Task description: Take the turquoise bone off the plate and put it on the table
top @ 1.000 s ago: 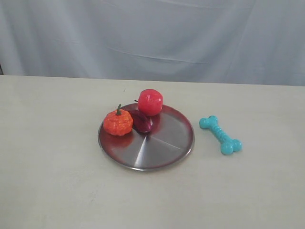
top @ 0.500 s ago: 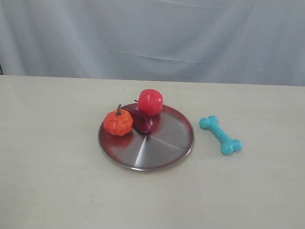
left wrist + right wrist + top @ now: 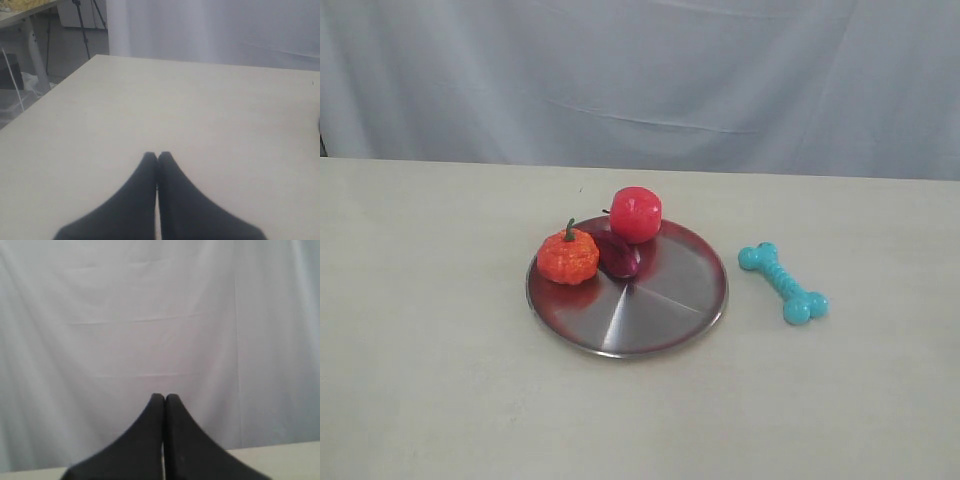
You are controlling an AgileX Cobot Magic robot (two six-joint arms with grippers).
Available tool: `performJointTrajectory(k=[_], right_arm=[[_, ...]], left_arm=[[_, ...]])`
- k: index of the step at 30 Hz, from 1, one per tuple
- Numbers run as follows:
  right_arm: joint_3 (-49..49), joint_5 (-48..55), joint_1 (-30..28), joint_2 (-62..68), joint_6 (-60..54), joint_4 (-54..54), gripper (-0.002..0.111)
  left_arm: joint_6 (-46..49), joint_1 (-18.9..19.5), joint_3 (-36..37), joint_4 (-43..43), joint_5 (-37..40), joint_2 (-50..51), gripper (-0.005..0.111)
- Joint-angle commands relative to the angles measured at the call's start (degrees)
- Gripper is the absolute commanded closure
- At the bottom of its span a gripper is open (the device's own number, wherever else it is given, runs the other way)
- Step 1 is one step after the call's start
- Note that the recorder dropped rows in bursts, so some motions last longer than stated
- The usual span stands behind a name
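Lying flat on the cream desk [image 3: 440,400], the turquoise bone [image 3: 783,283] sits just to the right of the plate [image 3: 660,310], close to its rim but not touching it. The bone is set on a slant, one knobbed end farther back and nearer the plate, the other end nearer the front and farther right.

The round silver plate is near the middle of the desk. Three things crowd its back-left part: an orange toy pumpkin [image 3: 568,257] with a green stem at the left edge, a red toy apple [image 3: 635,214] at the back rim, and between them a dark red piece [image 3: 619,254] touching both – what it is I cannot tell. The front and right of the plate are bare metal.

A white cloth [image 3: 640,80] hangs behind the desk.

Neither arm shows in the exterior view. In the left wrist view, the left tool [image 3: 157,156] has its two dark fingers pressed together with nothing between them, above bare desk. In the right wrist view, the right tool [image 3: 164,397] is likewise closed and empty – facing the white cloth.
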Motion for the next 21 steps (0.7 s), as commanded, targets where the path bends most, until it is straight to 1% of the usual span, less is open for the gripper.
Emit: performJointTrajectory(k=[1,9,12,16,21], right_arm=[[4.1,-0.3,-0.3,-0.3,-2.5,-0.2,0.109],[9.7,-1.1,0.1,-0.3,-5.6,-0.2,0.109],[9.8,-2.2,1.9,-0.3,-5.6,-0.2,0.109],[9.8,-1.4,4.6,-0.3,-8.3,-0.2,0.109],[9.8,-1.4,4.7,-0.3,-7.7,-0.2,0.109]], left_arm=[[-0.2,0.1,0.1,-0.1,-0.3,-0.1,0.107],[-0.2,0.1,0.1,-0.1,-0.3,-0.1,0.107],[-0.2,0.1,0.1,-0.1,-0.3,-0.1,0.107],[-0.2,0.1,0.1,-0.1,-0.3,-0.1,0.107],[-0.2,0.1,0.1,-0.1,-0.3,-0.1,0.107]])
